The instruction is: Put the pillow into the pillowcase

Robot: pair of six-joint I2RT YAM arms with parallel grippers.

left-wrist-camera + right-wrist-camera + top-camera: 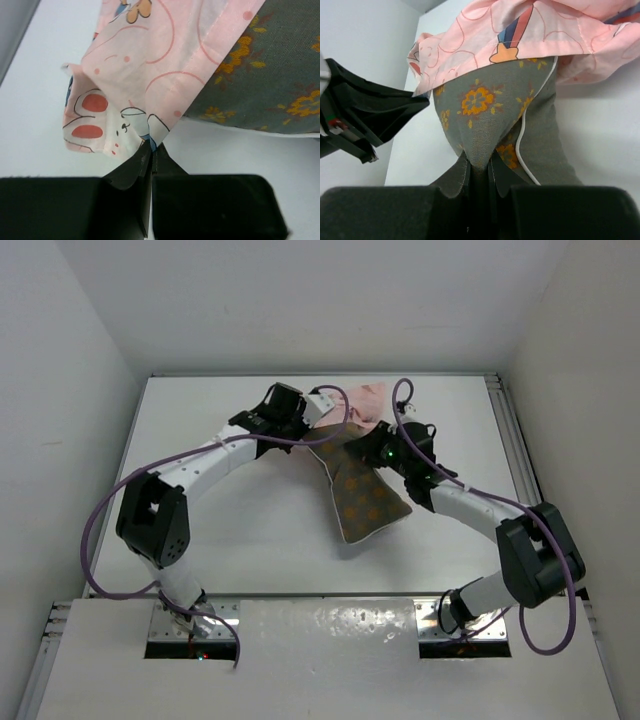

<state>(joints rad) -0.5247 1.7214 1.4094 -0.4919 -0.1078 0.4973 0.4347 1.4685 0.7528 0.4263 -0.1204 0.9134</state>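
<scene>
- Now the step in hand looks like the insertion itself: the far end of the pillow [365, 495] sits at the mouth of the pillowcase [362, 400], and most of the cushion lies bare, reaching back toward the arms.
- Both things are at the far middle of the tabletop [250, 530], the pink cloth bunched at the back and the cushion lying slantwise below it.
- The left tool [151, 150] is closed on a thin hem of the pillowcase, the edge pinched right between its fingertips and lifted off the surface.
- The right tool [479, 167] is clamped on a fold of the pillow's olive fabric, next to the pale piping; the pink hem drapes across the cushion just ahead of it.
- How deep the cushion sits inside the sack cannot be told, since the cloth hides it.
- Next, I judge, the right arm must push the cushion away from the bases while the left holds the hem up and open.
- The thin cloth may fold under or snag on the cushion's corner, so the mouth needs to be kept wide.
</scene>
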